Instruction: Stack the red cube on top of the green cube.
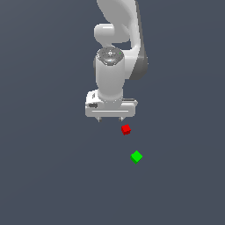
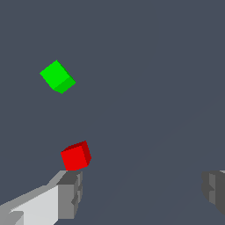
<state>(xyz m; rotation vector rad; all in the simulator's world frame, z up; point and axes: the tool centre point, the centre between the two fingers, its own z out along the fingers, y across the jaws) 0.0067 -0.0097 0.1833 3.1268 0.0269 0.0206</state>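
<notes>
Here, line by line:

Arm: a white Franka arm [image 1: 115, 66] comes down from the top of the exterior view, its wrist pointing straight at the floor.

Gripper: the gripper [image 1: 110, 118] has its jaws spread wide and nothing between them; in the wrist view one finger [image 2: 70, 193] and the other [image 2: 215, 189] stand far apart with bare floor in the gap.

Red cube: the red cube [image 1: 126, 129] sits on the floor just outside the gripper, beside the fingertip on the exterior view's right (in the wrist view it [image 2: 76, 156] appears right at that finger's tip, and whether they touch I cannot tell).

Green cube: the green cube [image 1: 136, 157] rests on the floor apart from the red one, lower and slightly toward the exterior view's right, turned corner-on; also seen at the wrist [image 2: 57, 77].

Floor: a plain dark grey-blue surface [image 1: 44, 176].
</notes>
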